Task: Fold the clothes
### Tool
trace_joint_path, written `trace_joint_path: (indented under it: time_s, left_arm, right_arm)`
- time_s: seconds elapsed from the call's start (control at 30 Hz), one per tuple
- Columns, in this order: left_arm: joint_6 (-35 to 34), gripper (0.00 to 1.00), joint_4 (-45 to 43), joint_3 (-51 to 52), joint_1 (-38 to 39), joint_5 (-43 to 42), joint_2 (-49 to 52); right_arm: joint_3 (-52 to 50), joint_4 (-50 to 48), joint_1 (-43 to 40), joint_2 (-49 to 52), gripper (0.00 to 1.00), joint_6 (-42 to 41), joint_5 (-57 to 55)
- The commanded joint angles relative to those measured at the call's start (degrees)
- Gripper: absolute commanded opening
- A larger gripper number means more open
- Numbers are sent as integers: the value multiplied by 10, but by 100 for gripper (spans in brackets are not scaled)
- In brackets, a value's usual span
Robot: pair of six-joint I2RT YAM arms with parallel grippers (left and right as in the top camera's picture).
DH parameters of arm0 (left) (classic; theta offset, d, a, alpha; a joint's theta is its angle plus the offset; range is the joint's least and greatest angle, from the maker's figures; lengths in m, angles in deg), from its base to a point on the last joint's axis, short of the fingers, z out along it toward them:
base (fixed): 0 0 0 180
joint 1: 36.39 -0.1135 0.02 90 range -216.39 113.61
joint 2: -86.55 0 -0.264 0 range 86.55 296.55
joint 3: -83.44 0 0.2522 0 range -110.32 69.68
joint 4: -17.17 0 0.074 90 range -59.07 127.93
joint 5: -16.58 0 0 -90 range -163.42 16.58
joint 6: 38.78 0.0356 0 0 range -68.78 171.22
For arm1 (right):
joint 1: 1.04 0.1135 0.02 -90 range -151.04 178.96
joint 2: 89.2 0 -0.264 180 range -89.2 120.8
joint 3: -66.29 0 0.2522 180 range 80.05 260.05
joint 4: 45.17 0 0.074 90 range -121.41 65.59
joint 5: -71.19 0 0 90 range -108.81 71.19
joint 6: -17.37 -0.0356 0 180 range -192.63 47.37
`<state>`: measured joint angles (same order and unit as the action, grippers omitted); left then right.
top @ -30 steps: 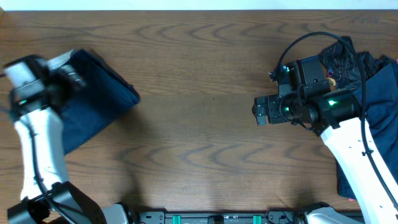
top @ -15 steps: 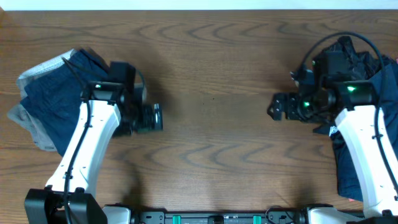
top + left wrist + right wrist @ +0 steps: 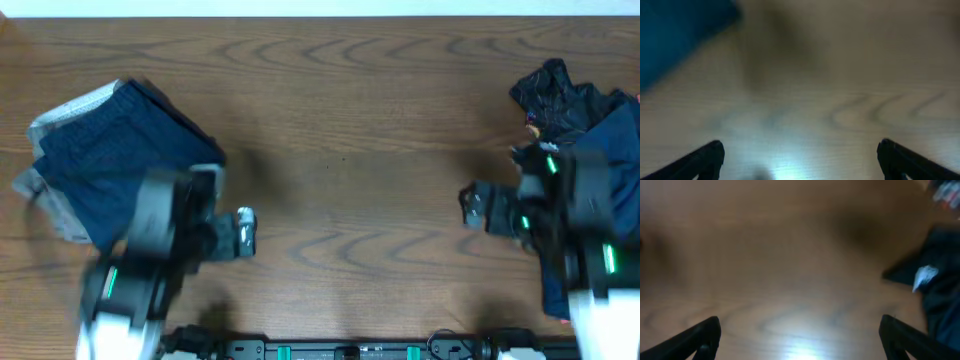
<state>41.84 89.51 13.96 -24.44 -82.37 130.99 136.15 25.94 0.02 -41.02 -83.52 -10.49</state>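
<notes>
The left fingers (image 3: 702, 161) and right fingers (image 3: 700, 340) are being held spread, empty, above the table (image 3: 340, 120), navy shorts (image 3: 110, 160) lying left, clothes pile (image 3: 570, 100) right

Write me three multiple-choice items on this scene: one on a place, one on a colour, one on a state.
1. Where on the table does the folded navy garment lie?
A. centre
B. the robot's left end
C. the robot's right end

2. What colour is the cloth peeking from under it?
A. red
B. yellow
C. grey

3. How are the left claw and right claw?
A. both open, empty
B. both shut on cloth
C. one holds a garment

Answers:
1 B: the overhead view shows it at the left edge.
2 C: a pale grey layer edges the navy.
3 A: each wrist view shows fingertips wide apart over bare wood.
</notes>
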Motion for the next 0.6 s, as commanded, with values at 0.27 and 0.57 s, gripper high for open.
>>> trace_joint_path:
  time_s: [0.27,0.57]
  left_arm:
    - [-23,98,-77,45,15,52,-352]
    - [-23,98,-77,45,15,52,-397]
  right_arm:
    - [-92,5,9,-330,99,-12,-45]
    - [-93,120,9,-362,99,-22,-38]
